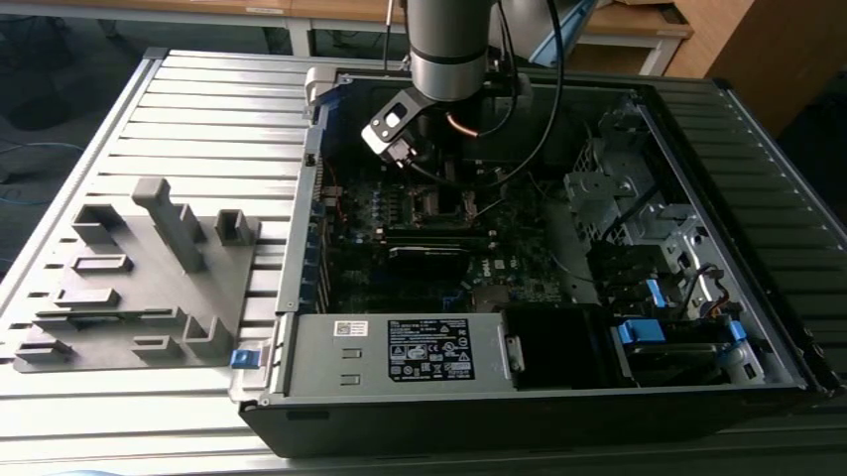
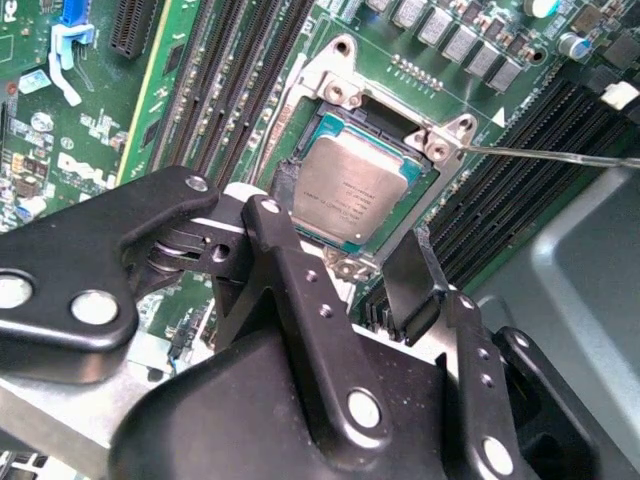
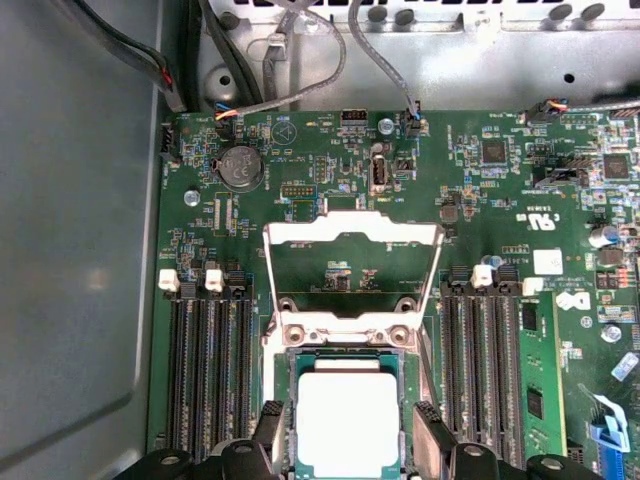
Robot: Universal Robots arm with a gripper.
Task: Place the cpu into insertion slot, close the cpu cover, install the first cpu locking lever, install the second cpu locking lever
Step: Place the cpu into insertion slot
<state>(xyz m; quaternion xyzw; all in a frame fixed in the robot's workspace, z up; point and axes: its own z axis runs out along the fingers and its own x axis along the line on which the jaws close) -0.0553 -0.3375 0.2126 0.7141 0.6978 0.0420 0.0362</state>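
Observation:
The cpu (image 3: 348, 405) (image 2: 352, 190), a flat silver-grey square, lies seated in the insertion slot (image 3: 283, 400) (image 2: 318, 135) on the green motherboard. The cpu cover (image 3: 352, 232) is flipped up and back on its hinge, so the slot is uncovered. My gripper (image 3: 350, 440) (image 2: 345, 265) hangs just above the slot and is open. One black fingertip (image 3: 270, 428) stands on each side of the chip, and neither touches it. A thin wire locking lever (image 2: 560, 156) sticks out sideways, unlatched. In the exterior view the arm (image 1: 450, 50) reaches down into the case over the insertion slot (image 1: 443, 205).
Black memory slots (image 3: 205, 370) (image 3: 485, 350) flank the socket on both sides. Loose cables (image 3: 300, 80) and a coin battery (image 3: 241, 167) lie beyond the cover. The labelled power supply (image 1: 423, 352) fills the case front, and a grey fixture tray (image 1: 133, 278) lies at the exterior view's left.

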